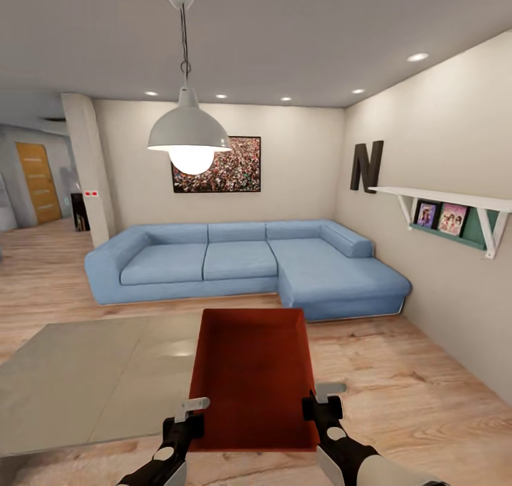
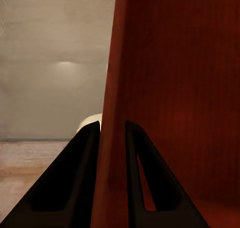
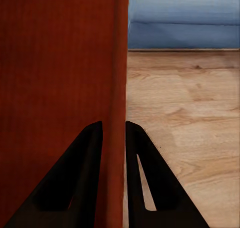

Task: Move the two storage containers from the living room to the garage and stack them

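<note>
**a:** so where's it at? looks like one storage container [image 1: 254, 376] is up off the ground, held out in front of the robot with the open top facing the head camera. red-orange, thin walls, nothing inside as far as i can see.

**b:** yeah, and it's pinched from both sides. left gripper [image 1: 186, 409] is on the container's left wall near the close end, right gripper [image 1: 319, 399] on the right wall, same spot on the other side. in the left wrist view the two dark fingers [image 2: 75, 188] sit either side of the red wall with the wall running between them, so that one's clamped on it. right wrist view is the mirror of that, fingers [image 3: 80, 183] straddling the wall edge, wood planks on the outside.

**a:** so both are closed on the container, not just resting against it?

**b:** that's my read, the wall fills the gap between the fingers in both wrist shots.

**a:** progress though?

**b:** early, i'd say. this is clearly the living room: light plank floor [image 1: 398, 379], blue sofa [image 1: 242, 262] straight ahead past the far end of the container, a low grey table [image 1: 85, 379] below and to its left, pendant lamp [image 1: 189, 134] overhead. no concrete anywhere. so the carry to the garage is all ahead, plus setting this one down, plus the second bin, which i can't spot here.

**a:** there's an orange wooden door [image 1: 39, 181] way off to the left down the hall.

**b:** can't tell where it leads.
</note>
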Controlling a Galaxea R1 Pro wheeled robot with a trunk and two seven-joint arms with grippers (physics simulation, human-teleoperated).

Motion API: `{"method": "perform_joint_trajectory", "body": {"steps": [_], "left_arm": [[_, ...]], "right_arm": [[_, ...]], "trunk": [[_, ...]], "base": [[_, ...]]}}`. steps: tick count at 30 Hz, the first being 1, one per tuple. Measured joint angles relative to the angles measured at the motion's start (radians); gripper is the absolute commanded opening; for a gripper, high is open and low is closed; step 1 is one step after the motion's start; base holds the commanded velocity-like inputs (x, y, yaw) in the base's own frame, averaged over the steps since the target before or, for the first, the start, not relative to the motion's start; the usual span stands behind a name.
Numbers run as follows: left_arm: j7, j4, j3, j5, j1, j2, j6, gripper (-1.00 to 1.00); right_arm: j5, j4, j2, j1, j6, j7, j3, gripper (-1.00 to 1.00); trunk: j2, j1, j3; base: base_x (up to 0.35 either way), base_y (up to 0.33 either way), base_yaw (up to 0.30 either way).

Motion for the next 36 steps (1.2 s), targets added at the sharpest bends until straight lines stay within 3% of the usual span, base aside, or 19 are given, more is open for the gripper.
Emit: {"method": "perform_joint_trajectory", "body": {"steps": [36], "left_arm": [[-0.002,-0.001,-0.001,0.002,0.0,0.002,0.0,-1.0]], "right_arm": [[0.002,0.0,0.002,0.0,0.0,-0.002,-0.001,-1.0]], "trunk": [[0.0,0.0,0.0]], "base": [[0.0,0.0,0.3]]}}
